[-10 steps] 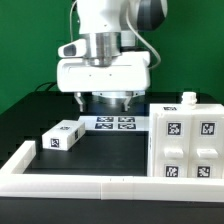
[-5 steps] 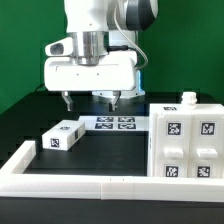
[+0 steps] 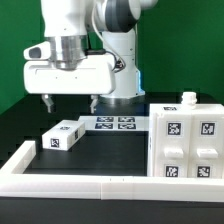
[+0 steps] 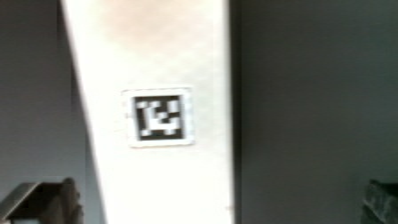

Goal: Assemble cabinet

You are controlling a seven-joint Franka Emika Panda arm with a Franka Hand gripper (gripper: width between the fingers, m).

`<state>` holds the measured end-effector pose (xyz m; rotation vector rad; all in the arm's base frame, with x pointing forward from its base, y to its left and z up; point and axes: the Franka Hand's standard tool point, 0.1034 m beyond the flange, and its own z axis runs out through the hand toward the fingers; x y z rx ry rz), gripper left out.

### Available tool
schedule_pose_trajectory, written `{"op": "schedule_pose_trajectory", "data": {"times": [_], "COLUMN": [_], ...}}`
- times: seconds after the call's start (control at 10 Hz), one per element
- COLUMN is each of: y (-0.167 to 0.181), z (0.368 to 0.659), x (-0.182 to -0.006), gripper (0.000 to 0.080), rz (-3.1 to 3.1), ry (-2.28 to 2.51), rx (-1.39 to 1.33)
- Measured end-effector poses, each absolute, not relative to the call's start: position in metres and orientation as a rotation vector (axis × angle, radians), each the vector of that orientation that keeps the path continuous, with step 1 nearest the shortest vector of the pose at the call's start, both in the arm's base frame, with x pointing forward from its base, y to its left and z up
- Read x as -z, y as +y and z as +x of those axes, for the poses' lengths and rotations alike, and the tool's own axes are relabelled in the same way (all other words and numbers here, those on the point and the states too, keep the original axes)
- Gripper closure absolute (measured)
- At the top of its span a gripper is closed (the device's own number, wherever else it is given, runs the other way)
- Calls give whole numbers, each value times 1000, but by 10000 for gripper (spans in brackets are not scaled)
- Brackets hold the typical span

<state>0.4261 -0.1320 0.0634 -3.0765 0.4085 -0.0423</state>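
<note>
The cabinet (image 3: 185,142) is a large white box with square tags on its front, standing at the exterior view's right with a small white knob on top. A small white tagged block (image 3: 62,135) lies on the black table left of centre. My gripper (image 3: 70,103) hangs open and empty above that block, apart from it. In the wrist view a long white tagged piece (image 4: 160,80), seemingly that block, runs between my dark fingertips (image 4: 43,200), with my gripper (image 4: 214,205) open over it.
The marker board (image 3: 115,123) lies flat behind the block, in front of the arm's base. A long low white border rail (image 3: 70,181) runs along the front and up the exterior view's left side. A green wall stands behind.
My gripper has moved to the exterior view's left, from over the marker board to over the small block. It stayed open and empty.
</note>
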Motion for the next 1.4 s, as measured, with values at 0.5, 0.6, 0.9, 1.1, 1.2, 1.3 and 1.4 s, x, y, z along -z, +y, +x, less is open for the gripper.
{"op": "schedule_pose_trajectory", "data": {"times": [0.5, 0.6, 0.9, 1.1, 1.2, 1.3, 1.4], "y": [-140, -140, -141, -136, -134, -133, -133], "z": [420, 415, 409, 408, 408, 409, 409], "x": [-44, -35, -16, -7, -6, -6, -6], "gripper": [2, 2, 2, 2, 2, 90, 238], "rz": [-3105, -3120, -3140, -3146, -3145, -3145, -3145], "ry": [357, 346, 327, 308, 302, 300, 299], "rx": [62, 82, 93, 104, 103, 103, 102]}}
